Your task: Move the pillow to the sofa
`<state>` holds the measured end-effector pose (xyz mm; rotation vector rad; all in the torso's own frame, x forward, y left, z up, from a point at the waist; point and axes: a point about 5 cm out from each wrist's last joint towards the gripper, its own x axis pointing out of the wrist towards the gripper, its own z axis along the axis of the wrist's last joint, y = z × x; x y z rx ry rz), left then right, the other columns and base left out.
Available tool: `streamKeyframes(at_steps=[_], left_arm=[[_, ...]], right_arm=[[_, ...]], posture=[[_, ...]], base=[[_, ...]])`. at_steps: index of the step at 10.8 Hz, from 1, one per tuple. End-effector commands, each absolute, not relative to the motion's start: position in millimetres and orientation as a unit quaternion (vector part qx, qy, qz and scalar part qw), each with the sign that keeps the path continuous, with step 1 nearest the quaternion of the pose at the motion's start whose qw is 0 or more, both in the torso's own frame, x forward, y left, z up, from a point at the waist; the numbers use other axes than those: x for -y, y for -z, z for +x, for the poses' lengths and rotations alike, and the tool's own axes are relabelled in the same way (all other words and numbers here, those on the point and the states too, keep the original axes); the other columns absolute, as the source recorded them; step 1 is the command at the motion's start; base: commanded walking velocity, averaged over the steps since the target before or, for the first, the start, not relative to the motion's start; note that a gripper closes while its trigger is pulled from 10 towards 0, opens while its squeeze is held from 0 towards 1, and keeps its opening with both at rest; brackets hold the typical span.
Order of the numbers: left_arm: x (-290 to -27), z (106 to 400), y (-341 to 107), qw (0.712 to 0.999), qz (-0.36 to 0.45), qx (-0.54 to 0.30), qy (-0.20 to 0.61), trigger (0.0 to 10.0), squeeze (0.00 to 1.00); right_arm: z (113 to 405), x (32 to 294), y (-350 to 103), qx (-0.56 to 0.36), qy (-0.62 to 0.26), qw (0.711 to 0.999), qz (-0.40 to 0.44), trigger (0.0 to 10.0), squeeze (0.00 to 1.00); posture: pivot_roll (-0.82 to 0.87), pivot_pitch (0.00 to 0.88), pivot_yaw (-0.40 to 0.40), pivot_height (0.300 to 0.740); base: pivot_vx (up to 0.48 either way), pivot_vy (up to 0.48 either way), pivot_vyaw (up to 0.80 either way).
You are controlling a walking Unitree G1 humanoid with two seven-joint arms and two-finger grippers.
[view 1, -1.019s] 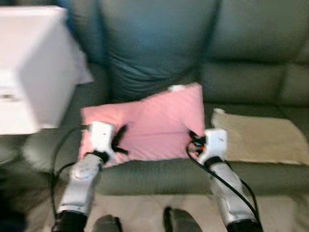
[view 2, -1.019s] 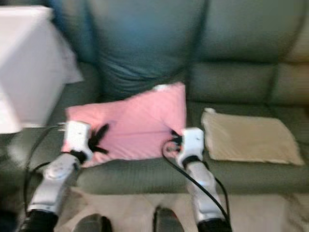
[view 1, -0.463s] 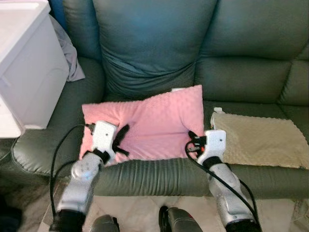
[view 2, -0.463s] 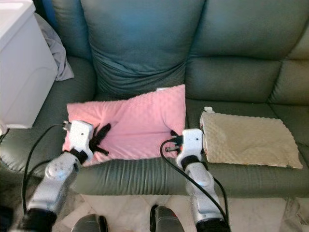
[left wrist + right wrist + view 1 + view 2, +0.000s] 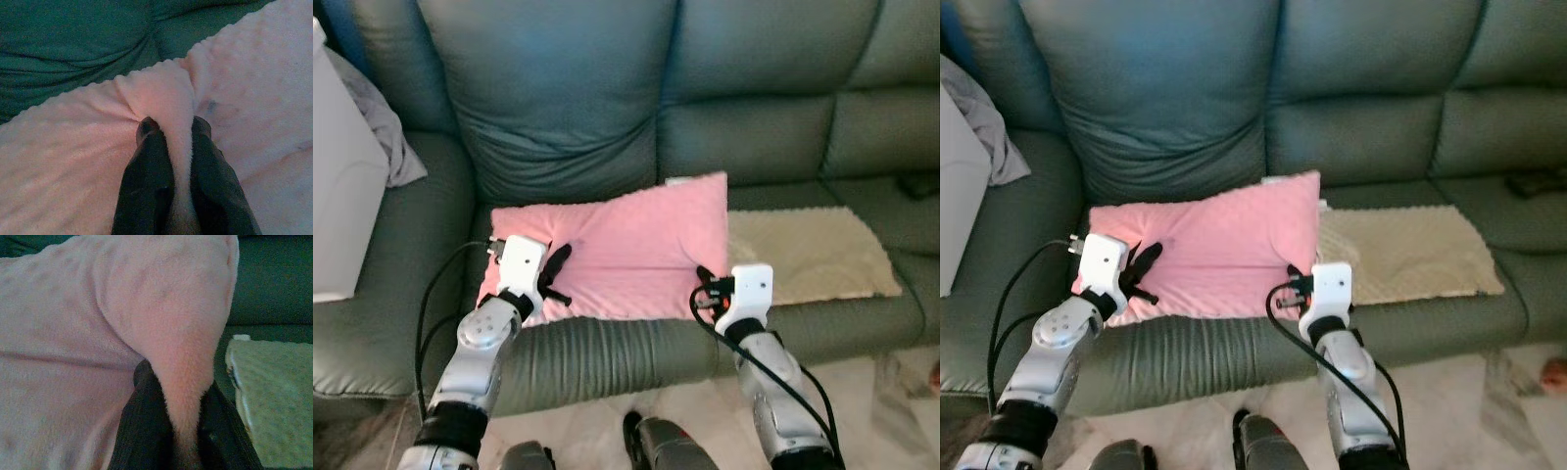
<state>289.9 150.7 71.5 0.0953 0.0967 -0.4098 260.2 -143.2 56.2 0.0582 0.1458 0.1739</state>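
Note:
A pink fleece pillow (image 5: pixel 626 250) is held up above the seat of the dark green leather sofa (image 5: pixel 568 88), near the seat's front edge. My left gripper (image 5: pixel 556 272) is shut on a pinched fold of the pillow (image 5: pixel 166 98) at its left side; one black finger (image 5: pixel 146 166) shows on each side of the fold. My right gripper (image 5: pixel 703 284) is shut on the pillow's near right corner (image 5: pixel 186 377), its fingers (image 5: pixel 142 431) squeezing the fabric.
A beige mat (image 5: pixel 803 255) lies on the seat just right of the pillow. A white cabinet (image 5: pixel 337 196) with a grey cloth (image 5: pixel 386 147) stands at the left. A dark object (image 5: pixel 920 186) rests on the far right seat. Light floor (image 5: pixel 587 436) lies below the sofa front.
The whole picture has shifted: the camera turned right, so the cabinet slid toward the left edge. Both grippers keep their hold on the pillow, which stays held up above the seat.

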Motion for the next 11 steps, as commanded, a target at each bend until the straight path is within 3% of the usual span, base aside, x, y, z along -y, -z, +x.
streamKeyframes(at_steps=[1, 3, 8, 11], left_arm=[[-156.8, 287.5, -69.4, 0.978, 0.053, -0.049, 0.194, 10.0, 0.0], [-161.2, 286.6, -67.6, 0.981, 0.053, -0.048, 0.178, 10.0, 0.0], [-161.4, 287.5, -69.1, 0.982, 0.057, -0.043, 0.175, 10.0, 0.0], [-159.7, 287.2, -69.5, 0.981, 0.055, -0.043, 0.18, 10.0, 0.0]], right_arm=[[260.4, 147.0, -61.2, -0.061, -0.075, 0.995, 0.03, 10.0, 0.0], [261.3, 143.2, -61.7, -0.061, -0.084, 0.994, 0.032, 10.0, 0.0], [262.6, 142.5, -61.9, -0.06, -0.084, 0.994, 0.035, 10.0, 0.0], [263.0, 142.3, -61.7, -0.06, -0.083, 0.994, 0.037, 10.0, 0.0]], posture=[[-0.05, 0.142, -0.024, 0.74], [-0.04, 0.147, -0.028, 0.725], [-0.04, 0.153, -0.022, 0.63], [-0.04, 0.155, -0.021, 0.626]], base=[[0.0, 0.0, 0.0], [0.0, 0.0, 0.0], [0.0, 0.0, 0.0], [0.0, 0.0, 0.0]])
